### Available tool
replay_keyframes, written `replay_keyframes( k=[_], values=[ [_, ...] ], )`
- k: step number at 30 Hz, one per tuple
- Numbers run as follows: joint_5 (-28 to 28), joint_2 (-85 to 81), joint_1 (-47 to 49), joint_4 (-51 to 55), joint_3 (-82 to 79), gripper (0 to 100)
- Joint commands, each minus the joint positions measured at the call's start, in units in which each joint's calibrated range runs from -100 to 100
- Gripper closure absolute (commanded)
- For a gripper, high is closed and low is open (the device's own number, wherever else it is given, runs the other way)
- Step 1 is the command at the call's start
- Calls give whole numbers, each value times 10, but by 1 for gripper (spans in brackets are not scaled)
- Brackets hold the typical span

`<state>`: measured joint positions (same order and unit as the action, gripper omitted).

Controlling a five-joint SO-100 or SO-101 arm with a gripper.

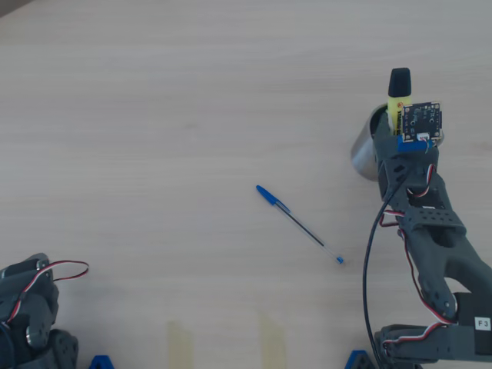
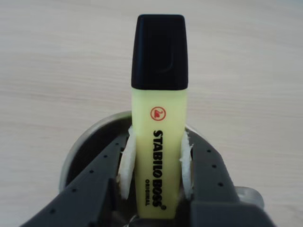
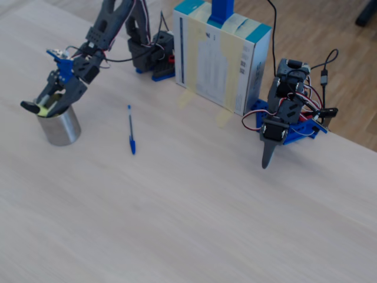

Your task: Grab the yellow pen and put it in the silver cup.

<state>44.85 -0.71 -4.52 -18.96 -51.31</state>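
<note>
The yellow pen (image 2: 158,142), a chunky highlighter with a black cap (image 2: 159,52), sits clamped between the white pads (image 2: 125,165) of my gripper (image 2: 157,165). The gripper is shut on its barrel. Right under it is the open mouth of the silver cup (image 2: 78,144). In the overhead view the pen (image 1: 395,106) lies over the cup (image 1: 365,150), its cap pointing past the far rim. In the fixed view the gripper (image 3: 46,101) holds the pen (image 3: 41,109) tilted over the cup (image 3: 60,131), cap sticking out left. The pen's rear end is hidden.
A thin blue-capped ballpoint (image 1: 300,224) lies on the wooden table left of the arm in the overhead view, right of the cup in the fixed view (image 3: 131,137). A second arm (image 3: 283,121) rests folded at the table's edge beside a white and blue box (image 3: 221,59).
</note>
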Motion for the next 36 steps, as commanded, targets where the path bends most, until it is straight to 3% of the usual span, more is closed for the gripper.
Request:
replay_keyframes(
  k=[1,18,28,36],
  values=[
    [-1,-4,0,-3,26,97],
    [-2,-10,4,-2,27,96],
    [-3,-67,25,-3,26,62],
    [-2,-86,34,-3,33,59]
  ],
)
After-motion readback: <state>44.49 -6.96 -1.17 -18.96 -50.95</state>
